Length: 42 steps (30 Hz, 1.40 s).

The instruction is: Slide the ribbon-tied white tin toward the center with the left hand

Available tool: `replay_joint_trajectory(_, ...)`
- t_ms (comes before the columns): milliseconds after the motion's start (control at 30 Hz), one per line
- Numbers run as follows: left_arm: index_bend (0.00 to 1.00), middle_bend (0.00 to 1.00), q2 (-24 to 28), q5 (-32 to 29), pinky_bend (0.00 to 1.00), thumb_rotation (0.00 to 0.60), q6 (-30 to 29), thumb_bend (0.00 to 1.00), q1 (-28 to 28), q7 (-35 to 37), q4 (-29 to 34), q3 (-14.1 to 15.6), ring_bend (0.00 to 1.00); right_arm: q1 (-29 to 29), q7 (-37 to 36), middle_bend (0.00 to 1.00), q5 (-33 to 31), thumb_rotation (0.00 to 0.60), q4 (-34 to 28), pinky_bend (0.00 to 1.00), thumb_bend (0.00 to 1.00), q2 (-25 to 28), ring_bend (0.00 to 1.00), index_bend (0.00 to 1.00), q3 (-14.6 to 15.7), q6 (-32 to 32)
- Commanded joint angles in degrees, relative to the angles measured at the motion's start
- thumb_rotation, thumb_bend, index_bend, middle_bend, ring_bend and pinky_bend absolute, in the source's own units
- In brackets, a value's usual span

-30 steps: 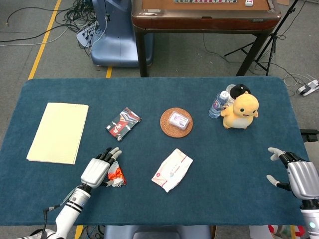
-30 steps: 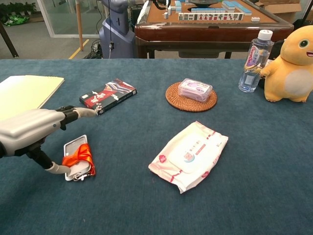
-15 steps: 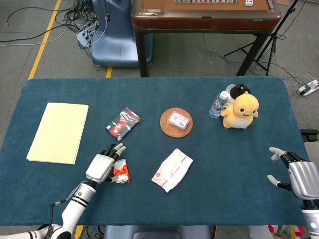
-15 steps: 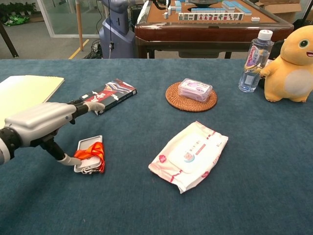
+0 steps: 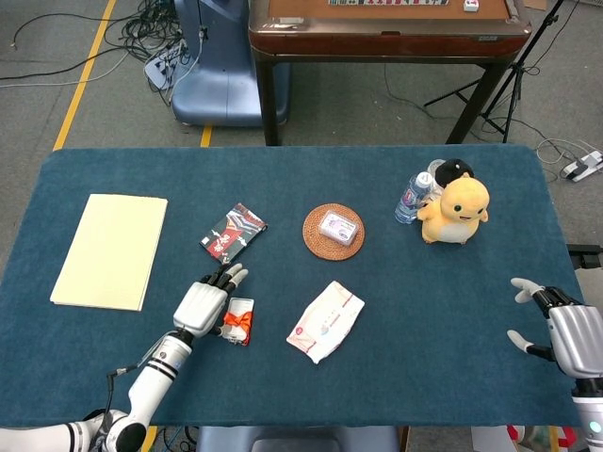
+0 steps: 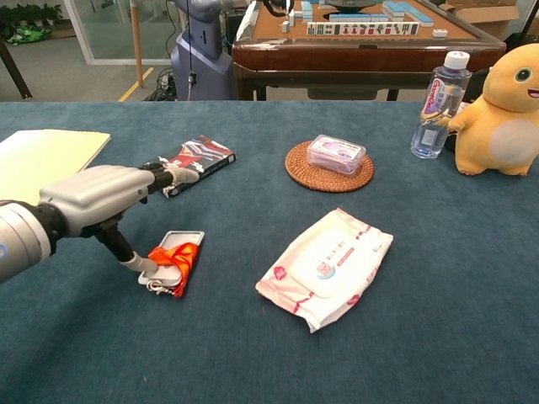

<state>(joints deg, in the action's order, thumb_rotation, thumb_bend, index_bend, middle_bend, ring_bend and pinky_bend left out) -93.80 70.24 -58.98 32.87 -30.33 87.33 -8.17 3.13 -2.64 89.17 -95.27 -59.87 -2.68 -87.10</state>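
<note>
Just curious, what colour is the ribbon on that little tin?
Orange-red ribbon, clearest in the chest view.

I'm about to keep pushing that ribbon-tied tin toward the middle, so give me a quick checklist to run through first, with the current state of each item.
1. Left hand touches the white tin: ok, a digit presses its left edge.
2. Tin flat on the table: ok.
3. Orange ribbon clear of the fingers: not ok, a fingertip touches it.
4. Path toward the center open: not ok, the wipes pack lies to the right of the tin.
5. Tin clear of the patterned box: ok.
6. Right hand out of the way: ok, at the right edge.
</note>
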Motion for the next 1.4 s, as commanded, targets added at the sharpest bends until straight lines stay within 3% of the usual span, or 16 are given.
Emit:
replay_joint_trajectory(33,0.00,0.00,-0.60,-1.02,0.24,0.600,0.54,0.00,0.95,-0.48,-0.49,-0.65,0.00,-0.04,-0.07,0.44,-0.02,0.600,0.00,0.58,0.01,0.05,0.35,0.28,-0.02,-0.05)
replay_joint_trajectory(1400,0.00,0.00,-6.44,-12.15,0.24,0.600,3.40,0.00,13.30,-7.99,-7.74,-5.45,0.00,-0.93,-2.28,0.44,-0.14,0.600,0.18,0.58,0.01,1.00,0.35,0.28,-0.51,-1.59)
